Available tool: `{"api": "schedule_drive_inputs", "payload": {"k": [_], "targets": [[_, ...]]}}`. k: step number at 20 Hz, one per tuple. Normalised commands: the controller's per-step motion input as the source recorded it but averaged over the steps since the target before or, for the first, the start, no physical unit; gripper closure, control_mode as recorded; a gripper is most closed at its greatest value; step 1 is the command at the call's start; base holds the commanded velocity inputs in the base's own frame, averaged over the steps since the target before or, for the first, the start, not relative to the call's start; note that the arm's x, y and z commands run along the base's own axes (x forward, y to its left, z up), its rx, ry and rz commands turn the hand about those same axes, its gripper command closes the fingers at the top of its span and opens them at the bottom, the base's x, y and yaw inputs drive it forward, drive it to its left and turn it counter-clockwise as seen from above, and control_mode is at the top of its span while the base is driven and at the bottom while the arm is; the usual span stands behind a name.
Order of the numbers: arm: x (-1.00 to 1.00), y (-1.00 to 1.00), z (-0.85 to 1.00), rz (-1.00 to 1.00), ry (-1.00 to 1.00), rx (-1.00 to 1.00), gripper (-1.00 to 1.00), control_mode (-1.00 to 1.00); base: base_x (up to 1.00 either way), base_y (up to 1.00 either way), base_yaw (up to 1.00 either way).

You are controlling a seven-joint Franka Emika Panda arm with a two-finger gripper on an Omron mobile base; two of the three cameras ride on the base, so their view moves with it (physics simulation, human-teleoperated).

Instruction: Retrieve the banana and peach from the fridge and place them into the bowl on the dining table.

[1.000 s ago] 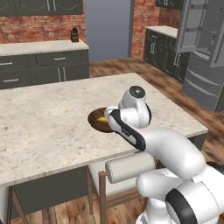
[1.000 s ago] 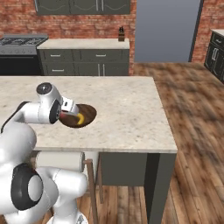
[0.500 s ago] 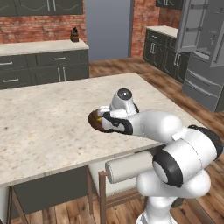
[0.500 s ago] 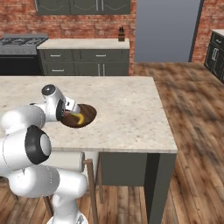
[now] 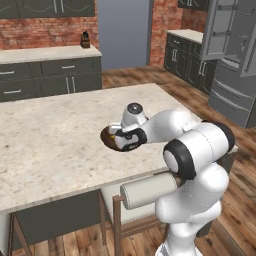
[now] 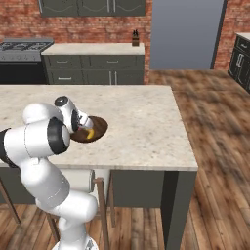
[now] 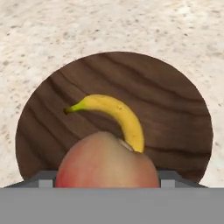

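Dining table [image 5: 50, 145]; peach [image 7: 107, 162] overlaps banana [image 7: 118, 116]; bowl [image 7: 175, 113].

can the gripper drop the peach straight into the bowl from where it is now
Probably yes: in the hand view the peach sits at the gripper, right above the bowl, where the banana already lies; nothing stands between them.

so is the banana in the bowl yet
In. The hand view shows the banana lying on the bottom of the bowl. The peach sits close to the camera in front of it, over the bowl.
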Motion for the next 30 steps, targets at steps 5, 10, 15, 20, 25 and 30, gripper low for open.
{"api": "schedule_drive_inputs", "payload": {"k": [5,10,15,20,25,30], "targets": [[0.42,0.02,-0.10,-0.04,0.11,0.00,-1.00,-1.00,0.00,0.00,0.00],[0.32,0.00,-0.01,-0.04,0.08,0.00,-1.00,-1.00,0.00,0.00,0.00],[0.41,0.00,-0.18,-0.03,0.07,0.00,-1.00,-1.00,0.00,0.00,0.00],[-0.02,-0.01,0.02,-0.04,0.04,0.00,-1.00,-1.00,0.00,0.00,0.00],[-0.97,-0.24,0.85,-0.05,-0.07,0.02,-1.00,-1.00,0.00,0.00,0.00],[-1.00,-0.60,0.90,-0.02,-0.15,0.07,-1.00,-1.00,0.00,0.00,0.00]]}}
